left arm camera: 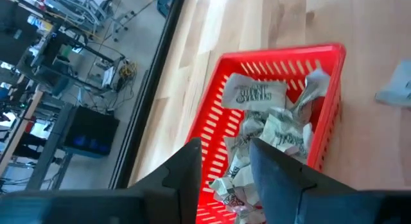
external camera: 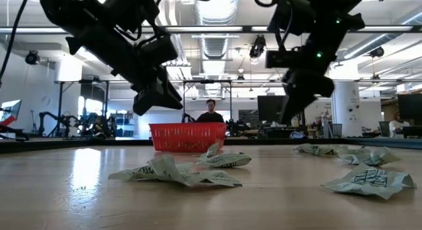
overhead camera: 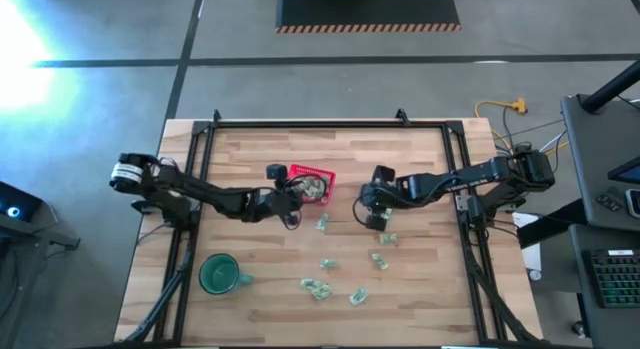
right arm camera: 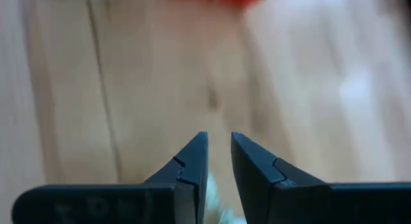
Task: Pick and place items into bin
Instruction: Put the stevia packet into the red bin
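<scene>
Near edge of pale wooden bench: round dark-green mug, plus loose small pale green-and-white crinkled wrapped pieces, not yet collected. Mid-bench: right end effector hung above bare wood, fingers a narrow slot apart, pale crinkled scrap visible between them; not pinched, lying on the bench below. Farther back: left end effector spread over small red square mesh-sided plastic basket, nothing between fingers, placed for release. Basket holding a heap of wrapped pieces.

Open-plan robotics lab, exposed ceiling ducts
</scene>
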